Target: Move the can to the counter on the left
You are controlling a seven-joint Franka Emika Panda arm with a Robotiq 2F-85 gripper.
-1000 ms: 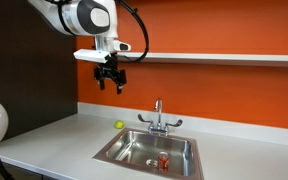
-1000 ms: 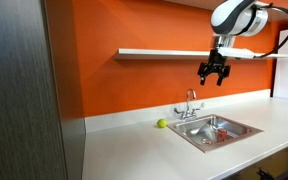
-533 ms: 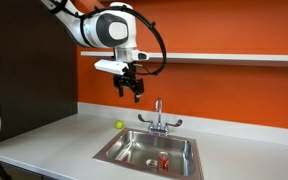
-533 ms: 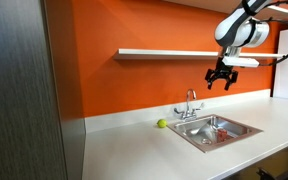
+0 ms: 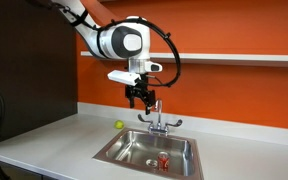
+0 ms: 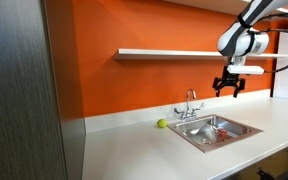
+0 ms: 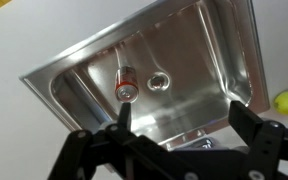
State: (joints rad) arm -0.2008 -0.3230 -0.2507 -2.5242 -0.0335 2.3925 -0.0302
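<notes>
Orange wall [image 5: 244,95] runs behind a pale grey counter [image 5: 54,140] with a stainless steel sink [image 5: 114,150] sunk into it. The can [image 5: 164,160] is down on the sink floor, a small red shape with a silvery end. In the wrist view it sits just beside the round drain [image 7: 159,80], apart from the basin walls. From where I stand I can tell that it is upright.

The gripper [image 5: 141,102] hangs in the air well above the basin, close to the faucet [image 5: 157,115] at the sink's back edge and touching neither. Its two dark fingers [image 7: 124,118] are spread wide with nothing between them, and in the wrist view the can shows just beyond the left fingertip, far below.

A small yellow-green ball [image 5: 120,125] rests on the counter near its back edge, just off the sink's rear corner. A thin white shelf [image 5: 234,58] crosses the wall behind the arm. The broad plain stretch of counter lies on the side of the sink away from the ball.
</notes>
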